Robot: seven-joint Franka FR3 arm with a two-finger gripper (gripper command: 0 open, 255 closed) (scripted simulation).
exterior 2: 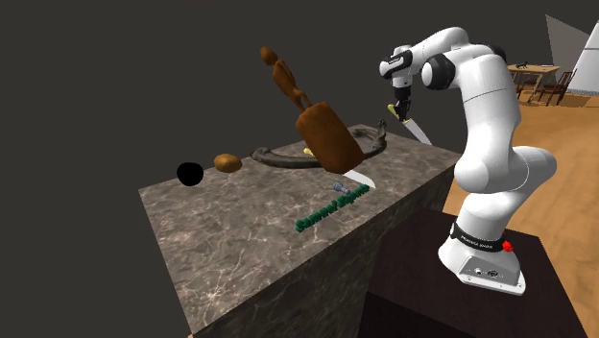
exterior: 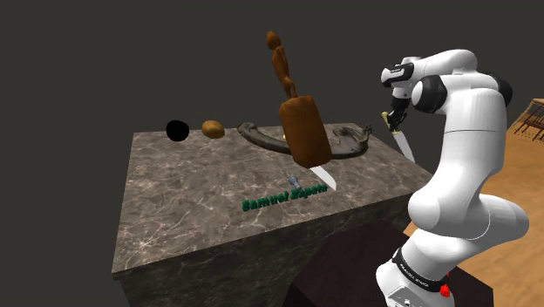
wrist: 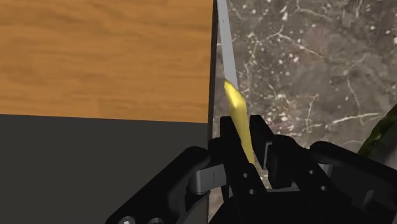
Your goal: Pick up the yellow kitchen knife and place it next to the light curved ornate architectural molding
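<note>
Shows the black end effector (exterior: 397, 112) clamped on the yellow handle of the knife (exterior: 402, 141), with fingers (wrist: 222, 140) pressed against either side of the handle in the wrist view. Holds the knife in the air over the edge of the bench (exterior: 200, 201) at the shoulder view's right, clear of the veined stone top.

Long axis tilted: handle uppermost at the fingers, grey blade slanting down and toward the shoulder view's right, tip lowest. Seen from the wrist, runs straight away from the end effector, with the blade lying along the bench's edge, wooden floor (wrist: 102, 57) on one side and stone on the other. Tip cut off by the frame.

Beyond the knife, on the bench: the curved ornate molding (exterior: 260, 139), rendered dark, lying flat, its nearer end close to the blade but apart from it. In front of the molding, a tall brown carved figure (exterior: 303, 131), leaning, with a second white blade (exterior: 318, 179) at its base and green lettering (exterior: 283, 198) just beside. Farther toward the shoulder view's left, a brown rounded lump (exterior: 213, 129) and a black ball (exterior: 178, 130), side by side, near the far edge.
</note>
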